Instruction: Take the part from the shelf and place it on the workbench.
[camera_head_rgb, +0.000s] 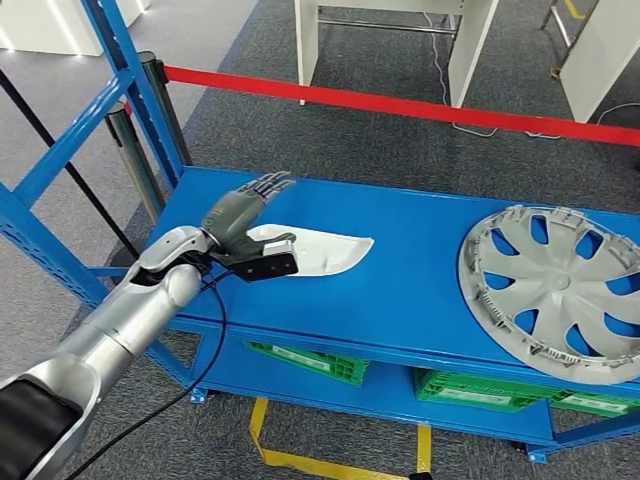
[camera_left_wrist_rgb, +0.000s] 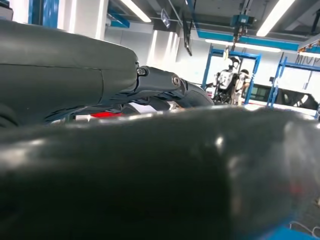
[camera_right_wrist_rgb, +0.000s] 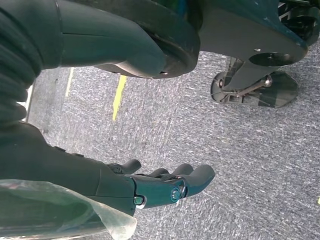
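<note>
Seen from the head view, the left hand (camera_head_rgb: 245, 215) hovers open, holding nothing, over the left end of the white part (camera_head_rgb: 332, 251) lying lengthwise left-to-right on the blue shelf (camera_head_rgb: 407, 290); its wrist view is blurred; the right hand (camera_right_wrist_rgb: 166, 185) hangs open above carpet.

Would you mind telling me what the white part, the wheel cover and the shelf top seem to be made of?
White part: probably moulded plastic, smooth and slightly glossy, with a thin curved edge. Wheel cover: likely silver-painted plastic, matte, with moulded spokes and clip tabs round the rim. Shelf top: seemingly painted sheet metal, an even blue coat with a soft sheen. The left robot hand is over the white part's end.
</note>
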